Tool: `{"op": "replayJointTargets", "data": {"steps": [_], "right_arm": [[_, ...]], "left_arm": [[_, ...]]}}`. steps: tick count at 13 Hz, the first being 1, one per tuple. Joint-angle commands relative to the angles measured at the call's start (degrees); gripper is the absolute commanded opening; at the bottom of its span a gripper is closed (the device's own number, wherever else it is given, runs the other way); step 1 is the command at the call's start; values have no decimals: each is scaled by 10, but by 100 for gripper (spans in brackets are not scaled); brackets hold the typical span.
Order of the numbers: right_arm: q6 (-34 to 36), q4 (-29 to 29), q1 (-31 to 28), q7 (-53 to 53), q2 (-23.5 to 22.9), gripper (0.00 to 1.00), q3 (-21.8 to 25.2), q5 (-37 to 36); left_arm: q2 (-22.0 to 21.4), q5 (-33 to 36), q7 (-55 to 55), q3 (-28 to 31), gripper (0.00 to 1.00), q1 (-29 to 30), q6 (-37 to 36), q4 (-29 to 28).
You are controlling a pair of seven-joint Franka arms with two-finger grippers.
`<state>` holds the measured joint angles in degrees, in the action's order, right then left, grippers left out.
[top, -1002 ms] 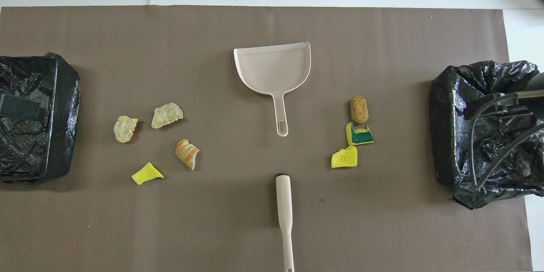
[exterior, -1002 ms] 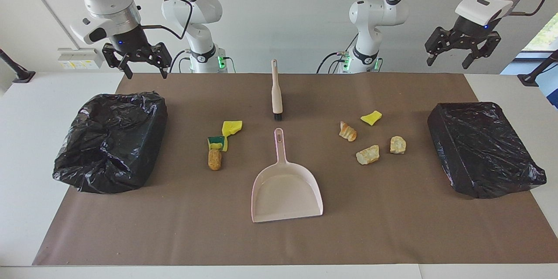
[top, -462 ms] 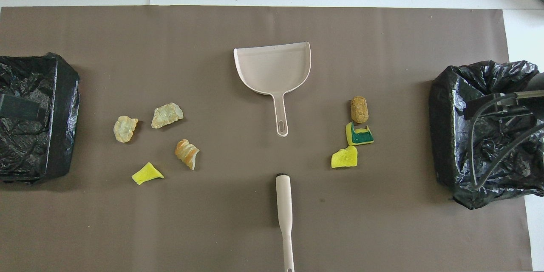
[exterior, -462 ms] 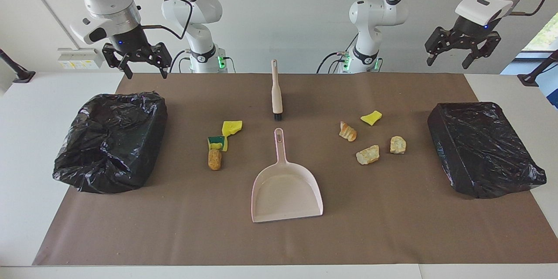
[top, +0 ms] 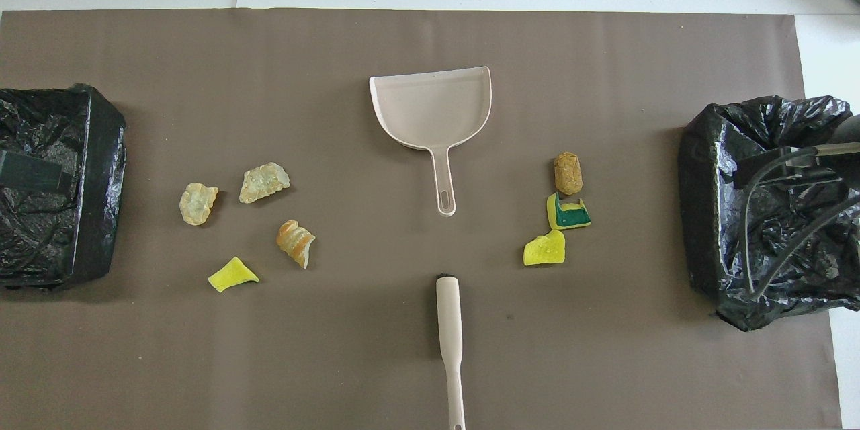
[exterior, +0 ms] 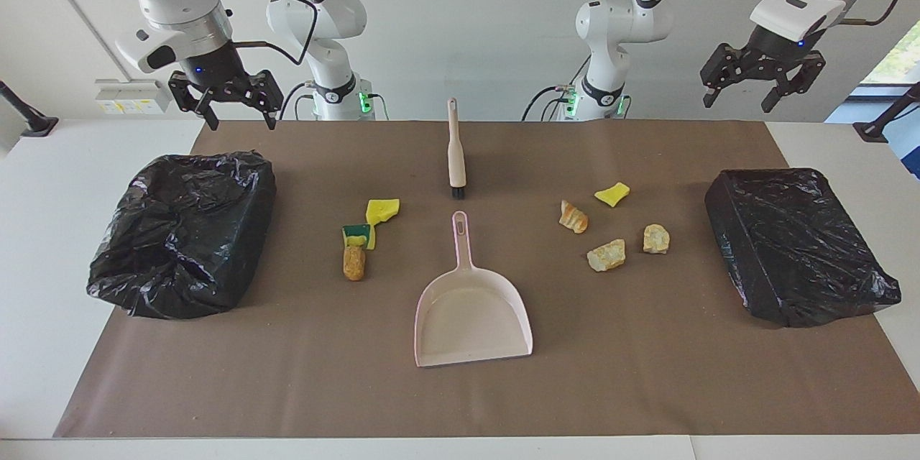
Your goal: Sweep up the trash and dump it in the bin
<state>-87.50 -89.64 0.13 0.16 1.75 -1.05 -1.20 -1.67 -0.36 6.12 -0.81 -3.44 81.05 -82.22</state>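
The trash lies in two groups on the brown mat. Toward the right arm's end are a yellow sponge bit (exterior: 382, 210) (top: 545, 250), a green-backed sponge bit (exterior: 357, 233) (top: 568, 213) and a brown cork-like lump (exterior: 353, 262) (top: 568, 173). Toward the left arm's end are a yellow sponge bit (exterior: 612, 194) (top: 232, 274) and three tan chunks (exterior: 606, 255) (top: 264, 182). My right gripper (exterior: 242, 117) is open and empty, raised over the mat's edge by the right arm's bin. My left gripper (exterior: 740, 100) is open and empty, raised near the left arm's bin.
A pale dustpan (exterior: 471, 309) (top: 433, 111) lies mid-table, handle toward the robots. A pale brush (exterior: 456, 158) (top: 449, 322) lies nearer to the robots, bristles toward the pan. Black-bagged bins stand at the right arm's end (exterior: 183, 230) (top: 766, 208) and the left arm's end (exterior: 794, 244) (top: 54, 181).
My left gripper has not moved. Nothing on the table has moved.
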Motion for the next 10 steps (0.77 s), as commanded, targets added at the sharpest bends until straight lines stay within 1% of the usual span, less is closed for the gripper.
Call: {"op": "replayJointTargets", "data": {"steps": [1,10], "right_arm": [[8,-6,-9,2,10,100,-4,11],[8,-6,-9,2,10,100,-4,11]], "left_arm": [[-8,0,2,-3,100,0,-16,-1],[-25,-1,0,-3,100,1,-13,-29]]}}
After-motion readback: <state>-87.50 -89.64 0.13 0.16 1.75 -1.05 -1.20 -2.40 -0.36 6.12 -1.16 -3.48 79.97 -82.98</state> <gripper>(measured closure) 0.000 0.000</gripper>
